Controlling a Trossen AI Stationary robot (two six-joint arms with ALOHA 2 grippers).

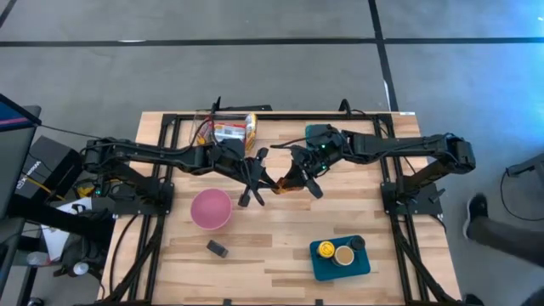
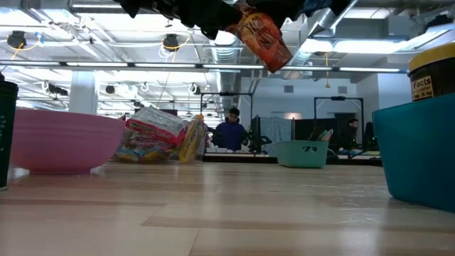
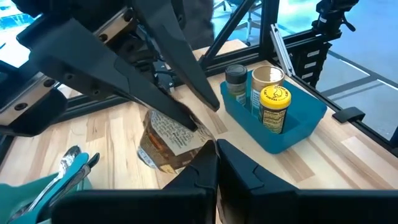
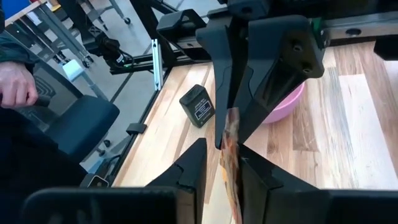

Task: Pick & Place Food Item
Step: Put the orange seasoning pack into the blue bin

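Observation:
An orange snack packet point(image 1: 285, 181) hangs in the air over the middle of the table, between my two grippers; in the low view the packet point(image 2: 263, 39) is tilted, high above the wood. My left gripper point(image 1: 257, 181) reaches in from the table's left and is shut on it. My right gripper point(image 1: 302, 176) reaches in from the right, its fingers slightly open on either face of the packet point(image 4: 229, 158). A pink bowl point(image 1: 211, 208) stands on the table just nearer than the left gripper. My left gripper pinches one end edge of the packet point(image 4: 231, 117) between its two fingers, coming from the table's left and slanting slightly down. The packet is lifted clear of the table. My right gripper has the packet's other end point(image 3: 184, 126) between its two fingers point(image 3: 198, 98), not yet pinched, coming from the table's right and slanting down. The packet stands edge-on between them, clear of the table.
A teal tray point(image 1: 321, 265) with jars stands near the front right. A small black box point(image 1: 217, 248) lies in front of the bowl. Snack bags point(image 1: 231, 129) and a teal object point(image 1: 319, 133) lie at the back. A person's hand point(image 4: 15, 84) shows beyond the table's edge.

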